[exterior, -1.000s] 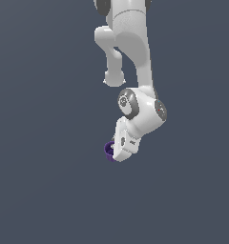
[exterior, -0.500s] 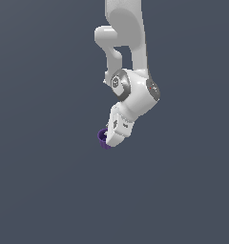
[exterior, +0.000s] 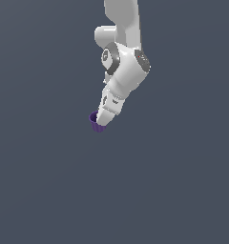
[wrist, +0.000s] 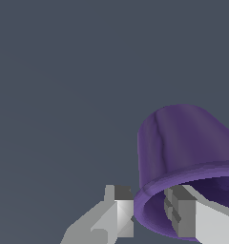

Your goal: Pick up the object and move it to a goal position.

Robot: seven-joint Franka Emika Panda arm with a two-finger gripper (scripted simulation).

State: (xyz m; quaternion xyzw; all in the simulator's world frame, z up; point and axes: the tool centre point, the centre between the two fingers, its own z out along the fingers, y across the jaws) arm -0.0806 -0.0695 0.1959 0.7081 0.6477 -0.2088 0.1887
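The object [exterior: 94, 122] is a small dark purple cup with a hollow top, seen in the exterior view just below the arm's white hand. My gripper [exterior: 102, 124] is shut on its rim. In the wrist view the object [wrist: 183, 143] fills the lower right, tilted. One finger [wrist: 119, 209] presses the outside of the rim and the other finger [wrist: 181, 214] sits inside the hollow. A small part of the cup in the exterior view is hidden behind the fingers.
The white arm [exterior: 123, 62] reaches down from above in the exterior view. Around it lies only a plain dark grey ground [exterior: 49, 190] with no other objects or edges showing.
The arm has swung toward the exterior view's left and risen, carrying the purple cup with it. The grip on the cup has stayed the same.
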